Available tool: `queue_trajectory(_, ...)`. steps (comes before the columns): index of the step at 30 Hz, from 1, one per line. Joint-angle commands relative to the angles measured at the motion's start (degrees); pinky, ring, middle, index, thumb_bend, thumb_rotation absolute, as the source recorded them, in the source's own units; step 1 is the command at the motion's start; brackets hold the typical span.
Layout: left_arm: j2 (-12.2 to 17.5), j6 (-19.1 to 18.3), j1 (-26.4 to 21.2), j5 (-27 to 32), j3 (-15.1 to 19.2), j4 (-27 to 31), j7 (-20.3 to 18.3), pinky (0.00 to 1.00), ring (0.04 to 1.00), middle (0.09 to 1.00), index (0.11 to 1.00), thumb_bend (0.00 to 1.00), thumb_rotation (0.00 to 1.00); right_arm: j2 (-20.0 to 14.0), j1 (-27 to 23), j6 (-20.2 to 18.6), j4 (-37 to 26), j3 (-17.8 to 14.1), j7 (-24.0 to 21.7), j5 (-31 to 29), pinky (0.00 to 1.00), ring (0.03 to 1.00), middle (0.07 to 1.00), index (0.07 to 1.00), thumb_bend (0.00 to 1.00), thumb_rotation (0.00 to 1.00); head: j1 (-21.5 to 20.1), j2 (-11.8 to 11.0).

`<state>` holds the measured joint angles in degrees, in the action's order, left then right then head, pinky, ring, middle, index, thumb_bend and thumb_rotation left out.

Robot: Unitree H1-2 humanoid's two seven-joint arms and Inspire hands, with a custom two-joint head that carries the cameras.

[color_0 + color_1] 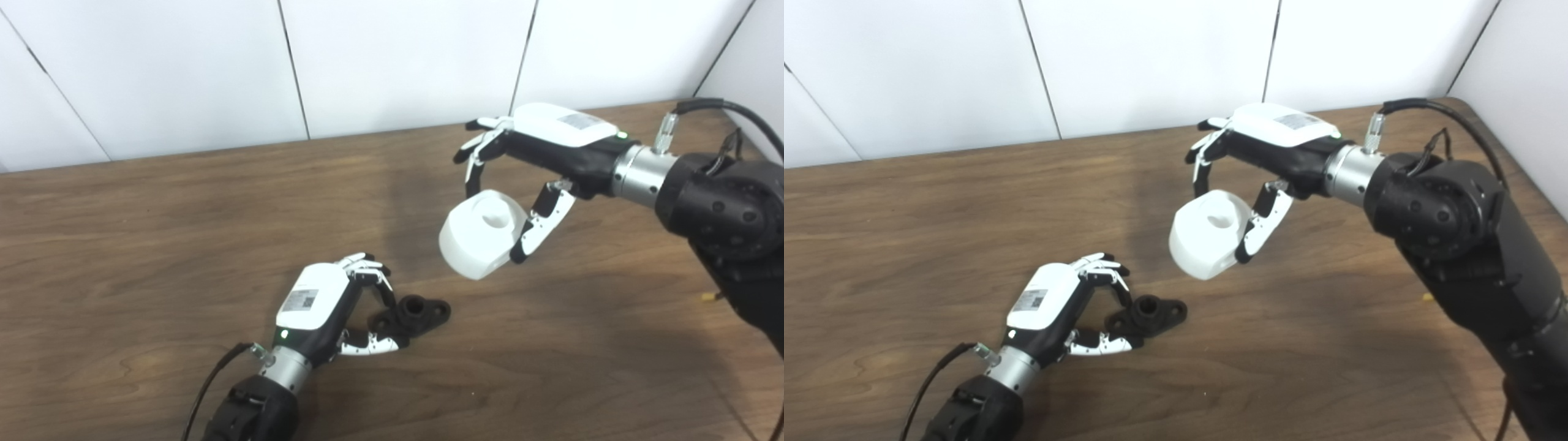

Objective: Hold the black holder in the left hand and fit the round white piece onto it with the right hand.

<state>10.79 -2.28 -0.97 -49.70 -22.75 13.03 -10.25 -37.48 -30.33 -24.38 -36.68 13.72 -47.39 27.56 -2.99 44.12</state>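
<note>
The black holder (pixel 415 315) lies flat on the wooden table (pixel 153 245), a short tube standing up from its flange. My left hand (pixel 343 306) is at its left end, fingers curled over and thumb under the near edge, pinching it. The round white piece (pixel 481 234), a thick disc with a hollow in its top face, hangs in the air up and to the right of the holder. My right hand (pixel 527 165) grips it, fingers over the far side and thumb against the right side. In the right eye view the holder (pixel 1150 315) sits below-left of the white piece (pixel 1208 234).
White wall panels (pixel 398 61) stand along the table's far edge. The right arm's bulky black forearm (pixel 729 226) and its cable occupy the right side. A small yellow speck (pixel 1427 297) lies on the table near that arm.
</note>
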Motion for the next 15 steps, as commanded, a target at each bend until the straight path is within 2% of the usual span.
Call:
queue_trajectory(1, 3.0, -6.3, 3.0, 0.2, 1.0, -2.8, -6.6, 0.74, 0.862, 0.756, 0.486, 0.52, 0.05, 0.3, -1.8, 0.7, -2.0, -1.2, 1.8, 0.1, 0.97, 0.973, 0.827, 0.484, 0.52, 0.13, 0.0, 0.1)
queue_trajectory(7, 3.0, -6.4, 3.0, 1.3, 2.1, -2.8, -7.6, 0.74, 0.857, 0.750, 0.486, 0.52, 0.05, 2.2, -1.9, 3.2, -2.5, -0.6, 2.4, -0.1, 0.96, 0.970, 0.821, 0.483, 0.52, 0.13, 0.6, 0.5)
queue_trajectory(11, 2.9, -6.7, 2.9, 1.5, 2.3, -2.9, -7.8, 0.74, 0.850, 0.746, 0.486, 0.52, 0.05, 3.4, -2.1, 3.1, -3.3, 0.6, 1.7, 1.8, 0.96, 0.963, 0.820, 0.483, 0.52, 0.13, 0.9, 0.8)
queue_trajectory(15, 2.7, -7.3, 2.6, 1.3, 2.3, -2.5, -8.5, 0.74, 0.847, 0.746, 0.486, 0.52, 0.05, 4.7, -2.6, 3.4, -3.2, 1.8, 1.4, 2.7, 0.98, 0.960, 0.828, 0.483, 0.52, 0.13, 1.8, 2.8)
